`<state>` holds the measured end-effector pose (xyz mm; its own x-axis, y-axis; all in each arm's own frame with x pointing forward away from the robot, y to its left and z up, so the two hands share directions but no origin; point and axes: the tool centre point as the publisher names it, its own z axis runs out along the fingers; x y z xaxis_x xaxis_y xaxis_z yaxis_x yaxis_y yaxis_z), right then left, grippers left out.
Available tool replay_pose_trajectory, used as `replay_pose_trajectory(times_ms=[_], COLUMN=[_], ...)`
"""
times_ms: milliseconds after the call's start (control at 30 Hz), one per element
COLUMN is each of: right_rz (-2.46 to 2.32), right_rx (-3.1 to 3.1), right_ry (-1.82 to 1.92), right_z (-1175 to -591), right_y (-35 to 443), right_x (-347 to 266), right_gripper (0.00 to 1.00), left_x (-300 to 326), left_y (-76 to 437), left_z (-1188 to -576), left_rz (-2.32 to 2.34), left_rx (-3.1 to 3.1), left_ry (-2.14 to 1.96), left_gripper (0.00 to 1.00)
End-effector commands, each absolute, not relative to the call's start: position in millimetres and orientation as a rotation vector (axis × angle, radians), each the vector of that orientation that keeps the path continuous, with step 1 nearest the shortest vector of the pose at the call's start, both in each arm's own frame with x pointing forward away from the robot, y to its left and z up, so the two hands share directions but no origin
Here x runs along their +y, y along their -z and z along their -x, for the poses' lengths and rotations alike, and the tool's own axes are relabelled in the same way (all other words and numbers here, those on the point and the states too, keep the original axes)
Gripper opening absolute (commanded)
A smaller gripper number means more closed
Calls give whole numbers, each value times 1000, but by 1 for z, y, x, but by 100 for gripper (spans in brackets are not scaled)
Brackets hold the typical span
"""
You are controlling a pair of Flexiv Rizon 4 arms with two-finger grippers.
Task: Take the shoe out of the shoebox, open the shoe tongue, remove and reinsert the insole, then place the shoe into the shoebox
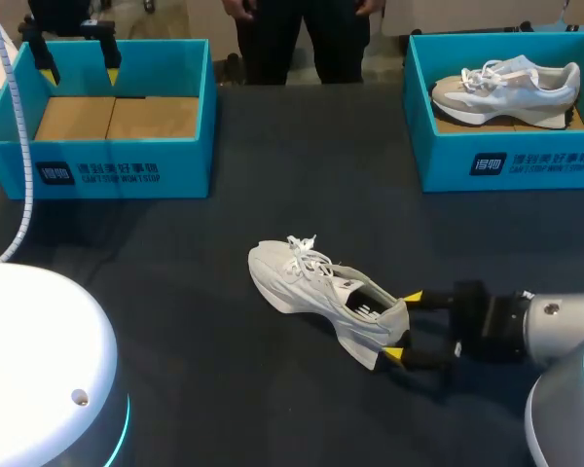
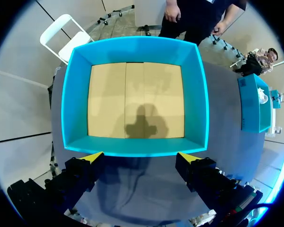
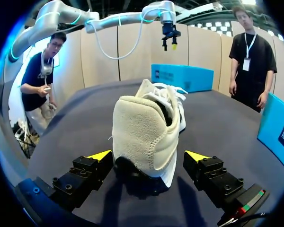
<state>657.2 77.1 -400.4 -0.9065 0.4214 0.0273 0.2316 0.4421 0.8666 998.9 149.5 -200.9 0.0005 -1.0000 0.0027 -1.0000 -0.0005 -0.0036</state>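
A white lace-up shoe [image 1: 316, 287] lies on the dark table near the middle, toe toward the left box. Its heel [image 3: 142, 137] sits between the fingers of my right gripper [image 1: 403, 326], which is open; the yellow tips flank the heel without touching it. My left gripper [image 1: 78, 60] hangs open above the teal shoebox [image 1: 117, 165] at the back left. In the left wrist view that gripper [image 2: 141, 157] looks down into the shoebox [image 2: 132, 47], which holds only its brown cardboard floor. From the right wrist view, my left gripper [image 3: 168, 43] shows far ahead.
A second teal shoebox [image 1: 506, 161] stands at the back right with another light shoe [image 1: 506, 88] inside. My robot's white base [image 1: 39, 370] fills the near left corner. Dark table lies around the shoe.
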Motion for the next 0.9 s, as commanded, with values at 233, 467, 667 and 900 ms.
replay_pose_trajectory(times_ms=[233,467,667,900], right_rz=[-586,-518,-390,-257], right_rx=[2510,2543,2614,2681], right_ry=[-1447,-1459,-1479,-1473], right_z=[-665,-670,-677,-687], right_y=[407,406,404,399], right_x=[81,73,63,50], right_gripper=[100,0,0,0], left_x=[150,150,150,150], left_y=[201,201,201,201], left_z=[-999,-999,-999,-999], left_rz=[2222,2222,2222,2222], left_rx=[2221,2221,2221,2221], left_ry=[5,5,5,5], left_gripper=[100,100,100,100])
